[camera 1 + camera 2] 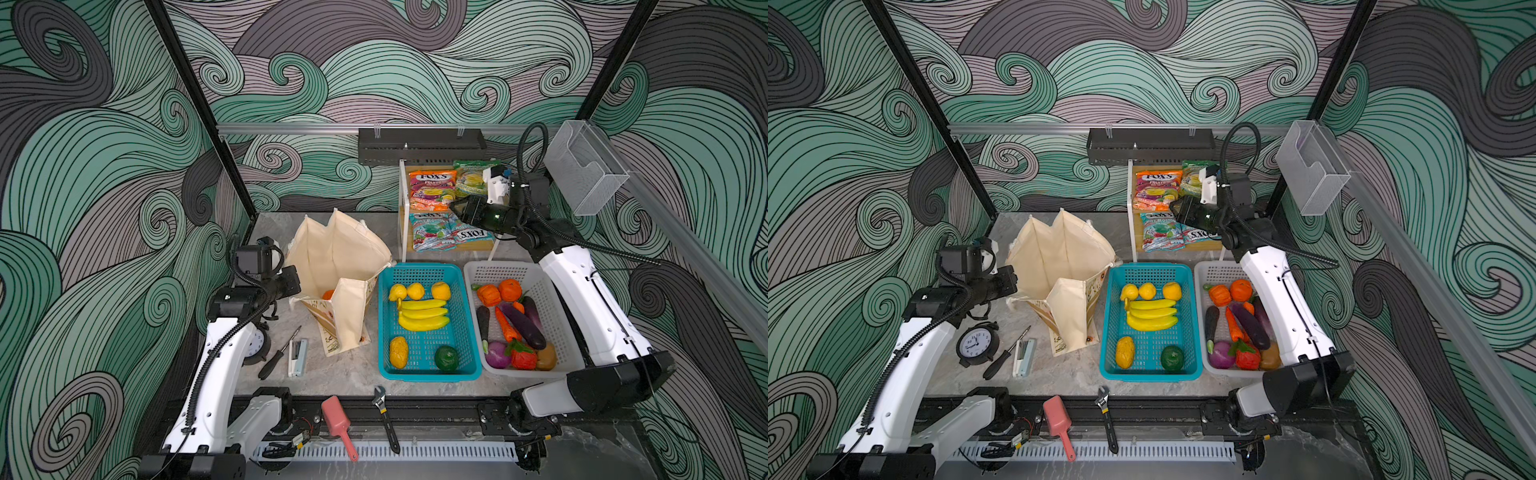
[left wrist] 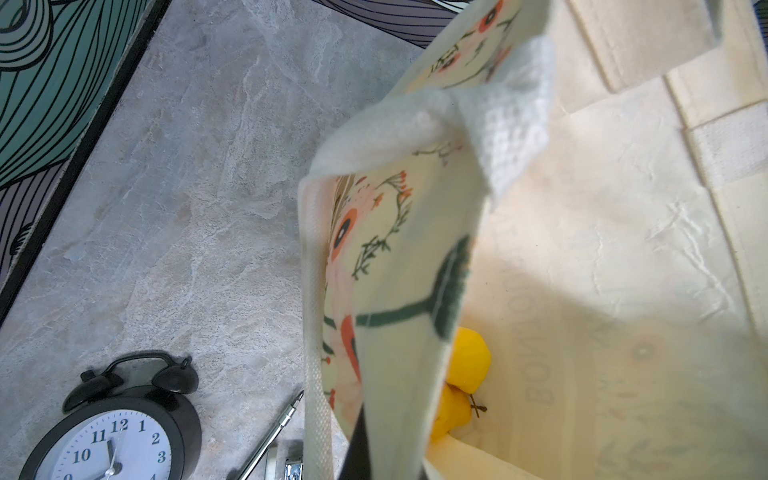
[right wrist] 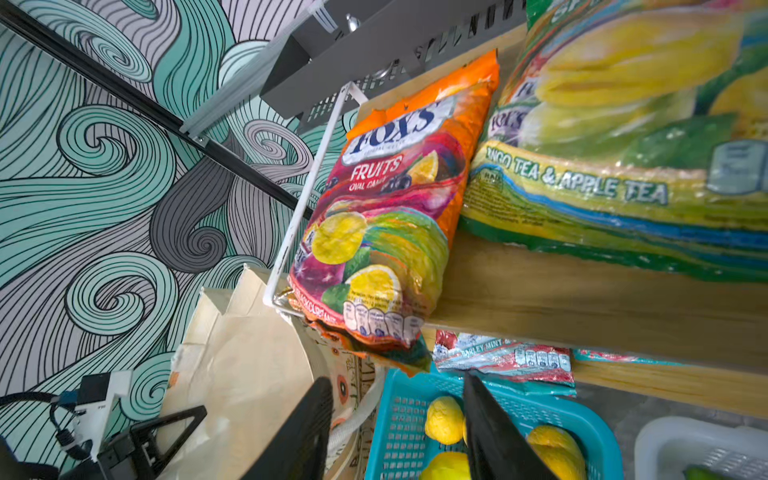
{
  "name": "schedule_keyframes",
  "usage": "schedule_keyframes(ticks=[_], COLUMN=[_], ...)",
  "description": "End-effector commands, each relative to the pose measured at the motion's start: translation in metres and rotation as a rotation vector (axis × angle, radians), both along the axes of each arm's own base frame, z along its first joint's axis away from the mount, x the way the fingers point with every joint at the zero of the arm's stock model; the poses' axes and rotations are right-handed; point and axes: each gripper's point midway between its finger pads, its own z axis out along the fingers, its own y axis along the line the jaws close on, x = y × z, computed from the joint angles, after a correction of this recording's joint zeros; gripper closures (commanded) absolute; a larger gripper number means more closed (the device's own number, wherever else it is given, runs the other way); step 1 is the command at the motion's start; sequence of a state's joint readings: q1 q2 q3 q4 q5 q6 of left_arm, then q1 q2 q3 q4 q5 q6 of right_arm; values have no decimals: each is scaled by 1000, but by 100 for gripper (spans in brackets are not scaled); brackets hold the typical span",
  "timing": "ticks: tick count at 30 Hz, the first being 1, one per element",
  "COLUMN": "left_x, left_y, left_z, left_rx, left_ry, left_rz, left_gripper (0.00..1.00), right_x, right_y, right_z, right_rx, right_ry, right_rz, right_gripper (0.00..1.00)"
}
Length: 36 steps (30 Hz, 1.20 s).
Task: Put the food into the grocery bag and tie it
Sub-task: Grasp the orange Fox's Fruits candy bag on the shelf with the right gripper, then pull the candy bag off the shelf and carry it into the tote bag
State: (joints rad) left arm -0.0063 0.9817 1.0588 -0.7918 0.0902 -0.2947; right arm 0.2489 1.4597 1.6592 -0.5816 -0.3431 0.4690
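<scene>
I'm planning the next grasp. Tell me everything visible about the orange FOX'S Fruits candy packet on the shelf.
The orange FOX'S packet is a glossy, crinkled plastic pouch printed with fruit. It lies face up on the upper wooden shelf, one end overhanging the edge, its side against the green packet. Nothing grips it.

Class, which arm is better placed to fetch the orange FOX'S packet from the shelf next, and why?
Right. The right gripper, open, hangs near the orange packet; the left gripper is shut on the rim of the grocery bag.
</scene>
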Motion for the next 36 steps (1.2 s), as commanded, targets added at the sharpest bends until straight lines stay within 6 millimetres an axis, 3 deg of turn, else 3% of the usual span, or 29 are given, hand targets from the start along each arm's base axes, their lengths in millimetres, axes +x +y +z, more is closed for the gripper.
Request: schedule_keyframes(ticks=[1,7,10,13,15,19,21,36], left_x=[0,0,0,0,0,0,1,2], left_y=[-2,-3,-2,-1,-1,-1,-1,-1], left_z=[9,6,7,7,6,5,5,2], left_rx=[-4,-6,-4,1,1,3,0,1], left_ry=[-38,-29,-32,-31,-29,-24,-23,-15], left_rz=[-21,-25,-25,-20,-19,-19,-19,-17], left_gripper=[98,98,98,98,98,98,98,98], right_x=[2,19,26,32,32,23,17,-31], right_y=[-2,10,14,16,16,12,11,27], right_z=[8,6,4,-1,-2,15,26,97], right_rx=[10,91,114,121,122,122,117,101], right_ry=[-18,-4,3,14,17,-32,-53,-196], right_rz=[-3,29,34,33,32,25,30,237], right_gripper=[43,41,46,58,74,95,99,100])
